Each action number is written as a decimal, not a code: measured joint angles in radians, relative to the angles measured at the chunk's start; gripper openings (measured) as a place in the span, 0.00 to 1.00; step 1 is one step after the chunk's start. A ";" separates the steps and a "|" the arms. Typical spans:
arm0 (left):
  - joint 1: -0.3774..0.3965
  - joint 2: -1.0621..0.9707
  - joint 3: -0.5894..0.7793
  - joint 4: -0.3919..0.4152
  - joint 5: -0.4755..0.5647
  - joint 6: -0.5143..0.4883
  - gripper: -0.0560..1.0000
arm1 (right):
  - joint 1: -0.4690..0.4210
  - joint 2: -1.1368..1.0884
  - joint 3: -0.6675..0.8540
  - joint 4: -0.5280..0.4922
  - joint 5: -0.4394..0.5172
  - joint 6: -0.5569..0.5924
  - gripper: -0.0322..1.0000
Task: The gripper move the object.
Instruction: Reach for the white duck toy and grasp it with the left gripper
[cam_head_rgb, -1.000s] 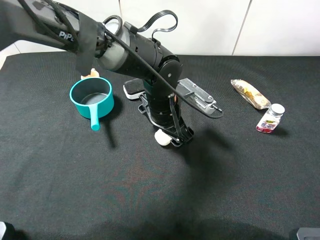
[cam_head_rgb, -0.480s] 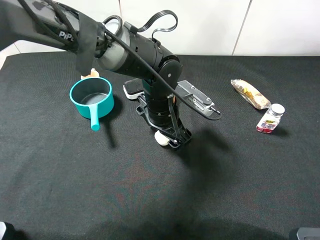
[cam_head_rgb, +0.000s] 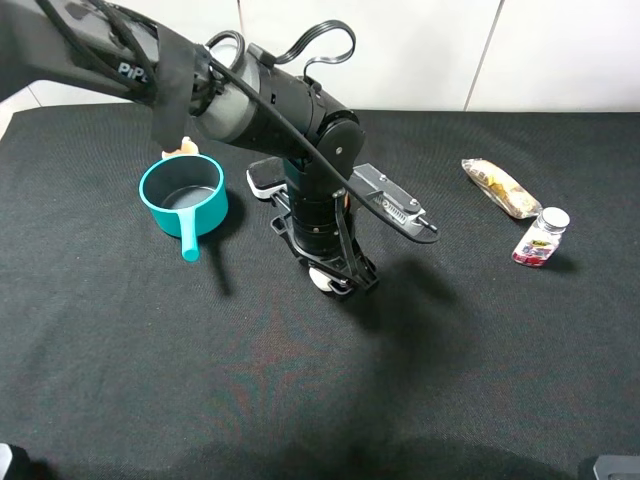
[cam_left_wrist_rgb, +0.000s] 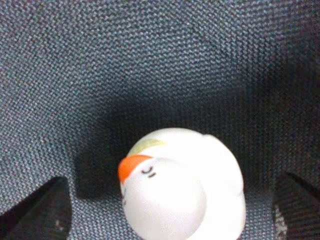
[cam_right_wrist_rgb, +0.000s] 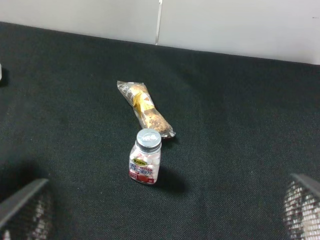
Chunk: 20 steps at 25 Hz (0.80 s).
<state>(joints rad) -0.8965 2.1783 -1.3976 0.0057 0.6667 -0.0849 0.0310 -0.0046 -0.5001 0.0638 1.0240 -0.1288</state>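
Observation:
The object (cam_left_wrist_rgb: 182, 185) is a small cream-white duck-shaped lump with an orange beak, lying on the black cloth. In the left wrist view it sits between the two black fingertips (cam_left_wrist_rgb: 40, 210) of my left gripper (cam_left_wrist_rgb: 167, 212), which stand wide apart and do not touch it. In the high view the left gripper (cam_head_rgb: 337, 277) is down over the object (cam_head_rgb: 321, 279), of which only a white sliver shows. The grey flat plate (cam_head_rgb: 392, 203) sticks out to the right. My right gripper (cam_right_wrist_rgb: 162, 210) is open and empty, away from the object.
A teal pot (cam_head_rgb: 183, 195) stands at the left, with a small peach thing (cam_head_rgb: 183, 148) behind it. A black-and-white eraser (cam_head_rgb: 265, 178) lies behind the arm. A snack packet (cam_head_rgb: 500, 187) and a small clear bottle (cam_head_rgb: 541, 237) lie at the right, both also in the right wrist view (cam_right_wrist_rgb: 146, 162).
My left gripper has moved a little left over the object, so the jaws now hide most of it. The object has stayed in place.

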 joint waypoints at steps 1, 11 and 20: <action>0.000 0.000 0.000 0.000 0.000 -0.001 0.85 | 0.000 0.000 0.000 0.000 0.000 0.000 0.70; 0.000 0.000 0.000 0.000 0.000 -0.002 0.73 | 0.000 0.000 0.000 0.000 0.000 0.000 0.70; 0.000 0.000 0.000 0.000 -0.001 -0.003 0.62 | 0.000 0.000 0.000 0.000 0.000 0.000 0.70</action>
<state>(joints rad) -0.8965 2.1783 -1.3976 0.0057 0.6659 -0.0877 0.0310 -0.0046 -0.5001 0.0638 1.0240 -0.1288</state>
